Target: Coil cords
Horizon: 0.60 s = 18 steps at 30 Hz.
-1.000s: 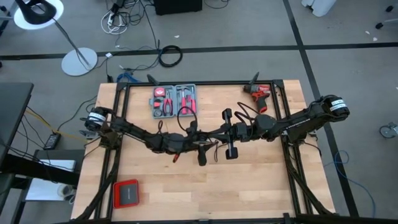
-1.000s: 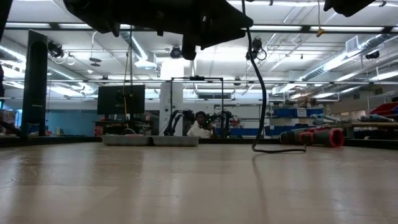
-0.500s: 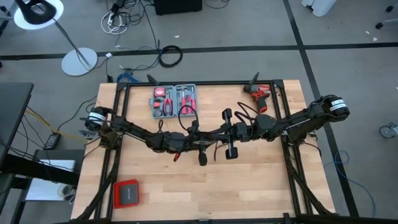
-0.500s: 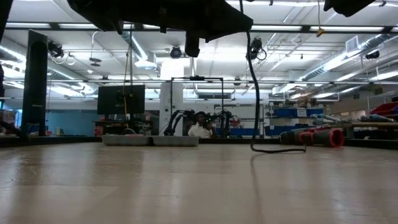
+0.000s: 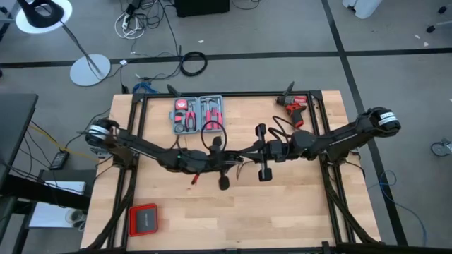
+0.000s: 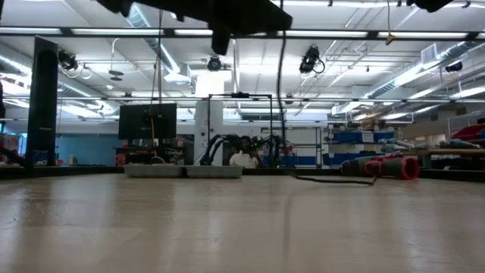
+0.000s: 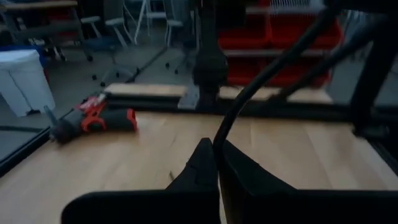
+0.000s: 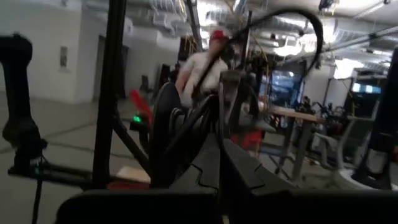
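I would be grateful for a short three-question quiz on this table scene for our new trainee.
1. True or false: the thin black cable lies flat on the table along its whole length.
2. Multiple choice: the grey tool case at the far side of the table is A) open, with hand tools showing; B) shut; C) standing on its edge.
3. Fill in: in the left wrist view, the fingers of the left gripper are shut on the ____.

Key: 1 false, as part of it hangs down from above in the low view; 2 A; 3 cable.
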### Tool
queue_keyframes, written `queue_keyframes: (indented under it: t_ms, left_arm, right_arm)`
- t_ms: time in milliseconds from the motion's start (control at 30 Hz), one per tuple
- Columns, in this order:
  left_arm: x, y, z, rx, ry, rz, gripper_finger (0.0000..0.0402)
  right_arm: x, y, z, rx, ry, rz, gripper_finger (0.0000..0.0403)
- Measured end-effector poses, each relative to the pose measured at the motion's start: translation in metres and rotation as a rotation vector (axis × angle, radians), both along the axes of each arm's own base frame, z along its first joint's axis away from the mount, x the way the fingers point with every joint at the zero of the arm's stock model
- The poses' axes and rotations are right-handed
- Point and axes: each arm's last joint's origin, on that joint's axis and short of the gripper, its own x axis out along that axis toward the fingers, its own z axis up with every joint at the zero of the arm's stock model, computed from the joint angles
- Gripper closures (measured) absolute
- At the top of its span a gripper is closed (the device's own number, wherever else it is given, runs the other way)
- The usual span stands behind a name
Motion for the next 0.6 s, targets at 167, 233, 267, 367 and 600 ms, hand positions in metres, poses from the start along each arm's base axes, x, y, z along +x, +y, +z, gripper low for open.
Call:
queue_keyframes:
  t_ms: [167,233,267,367,600]
  left_arm:
    - [-0.024,-0.004,0.014,0.020,0.129,-0.006,0.0401]
    - [-0.032,-0.002,0.018,0.037,0.172,0.022,0.0401]
    - [-0.035,-0.002,0.019,0.044,0.185,0.037,0.0401]
    - [-0.038,0.000,0.021,0.045,0.199,0.042,0.0401]
    - [-0.036,-0.001,0.018,0.049,0.200,0.053,0.0401]
  right_arm:
    - [-0.013,0.004,0.004,0.007,0.082,-0.001,0.0402]
    - [-0.015,0.006,0.003,0.028,0.116,0.011,0.0402]
    - [-0.016,0.007,0.003,0.034,0.120,0.014,0.0402]
    - [-0.016,0.010,0.004,0.047,0.110,-0.004,0.0402]
    - [-0.017,0.010,0.005,0.054,0.097,-0.022,0.0402]
